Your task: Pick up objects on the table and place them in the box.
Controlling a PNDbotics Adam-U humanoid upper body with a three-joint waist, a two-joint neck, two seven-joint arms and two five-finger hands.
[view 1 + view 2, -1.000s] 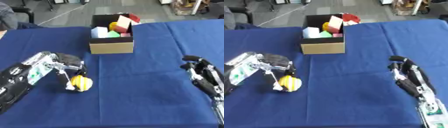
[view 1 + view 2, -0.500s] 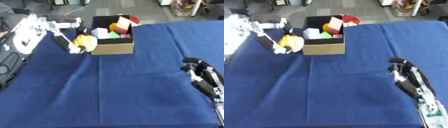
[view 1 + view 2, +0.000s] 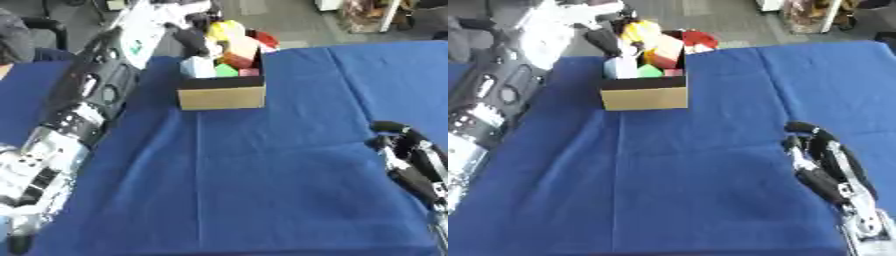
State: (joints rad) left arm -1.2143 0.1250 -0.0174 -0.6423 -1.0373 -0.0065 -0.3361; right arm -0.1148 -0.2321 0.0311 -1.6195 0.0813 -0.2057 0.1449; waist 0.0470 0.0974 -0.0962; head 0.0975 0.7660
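half a second back we had our left hand beside the box's near-left corner with the yellow object pinched in it; now that hand has risen and reached over the box's open top, and the yellow object sits just beside its fingers, above the coloured blocks packed inside. the fingers curl toward it, but blur keeps us from telling whether they touch or grip it. our right hand has stayed put, well apart at the lower right above the blue cloth, fingers relaxed, its wrist cut off by the edge.
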